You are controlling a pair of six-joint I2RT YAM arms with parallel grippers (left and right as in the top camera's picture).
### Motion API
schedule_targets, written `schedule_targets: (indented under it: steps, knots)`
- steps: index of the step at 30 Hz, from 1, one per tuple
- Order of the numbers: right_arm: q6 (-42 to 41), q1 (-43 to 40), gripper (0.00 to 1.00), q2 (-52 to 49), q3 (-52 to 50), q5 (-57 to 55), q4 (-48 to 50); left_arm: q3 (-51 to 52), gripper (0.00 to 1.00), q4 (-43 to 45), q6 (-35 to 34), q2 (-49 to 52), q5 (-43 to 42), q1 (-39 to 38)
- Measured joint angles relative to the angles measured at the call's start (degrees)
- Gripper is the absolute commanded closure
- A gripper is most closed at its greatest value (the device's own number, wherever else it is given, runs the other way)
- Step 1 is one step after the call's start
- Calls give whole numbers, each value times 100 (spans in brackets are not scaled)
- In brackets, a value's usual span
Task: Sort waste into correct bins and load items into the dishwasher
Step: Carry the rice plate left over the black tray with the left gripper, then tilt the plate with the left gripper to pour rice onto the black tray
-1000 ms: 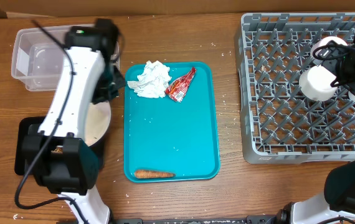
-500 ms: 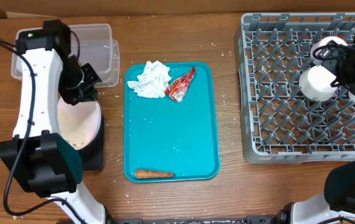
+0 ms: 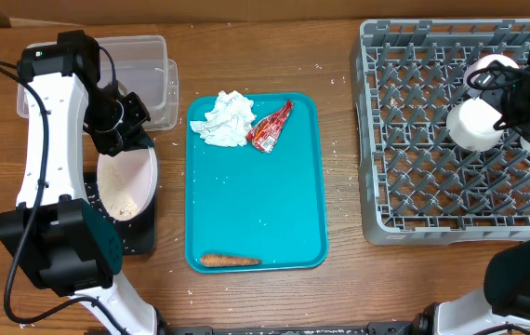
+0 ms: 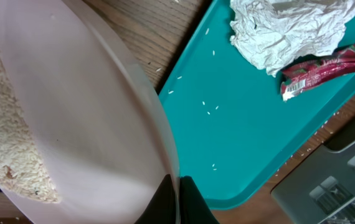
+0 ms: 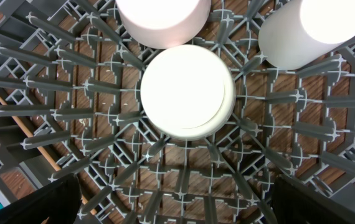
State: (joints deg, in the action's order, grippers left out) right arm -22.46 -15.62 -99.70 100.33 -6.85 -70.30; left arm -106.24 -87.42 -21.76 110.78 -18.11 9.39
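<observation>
My left gripper (image 3: 124, 147) is shut on the rim of the pale pinkish-white plate (image 3: 127, 179) and holds it tilted over the black tray (image 3: 133, 238). Loose rice (image 3: 121, 205) lies heaped on the plate's low side. In the left wrist view my fingertips (image 4: 187, 202) pinch the plate (image 4: 84, 124) beside the rice (image 4: 3, 143). The napkin (image 3: 223, 118), red wrapper (image 3: 270, 126) and carrot (image 3: 231, 261) lie on the teal tray (image 3: 265, 205). My right gripper (image 5: 177, 208) is open above the dish rack (image 3: 432, 177), over an upturned bowl (image 5: 187, 93). The brown lump is out of view.
The clear tub (image 3: 149, 70) stands behind the plate at the back left. A second bowl (image 5: 162, 22) and the cup (image 5: 314, 28) sit upturned in the rack. In the left wrist view the napkin (image 4: 289, 28) and wrapper (image 4: 327, 68) lie on the teal tray (image 4: 227, 124).
My left gripper has turned, almost in place. The plate now tilts more steeply and the rice has slid to its low side. The right arm has not moved.
</observation>
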Motion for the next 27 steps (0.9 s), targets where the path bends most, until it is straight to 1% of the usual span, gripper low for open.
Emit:
schedule_targets:
  steps: [12, 22, 27]
  knots:
    - [-4, 0, 0, 0, 0, -2, 0, 0, 96, -33, 269, 0, -197, 61]
    - [-2, 0, 0, 0, 0, 0, 2, 0, 96, -179, 396, 0, -361, 463]
    - [-2, 0, 0, 0, 0, 0, 0, 0, 96, -221, 636, 0, -706, 605]
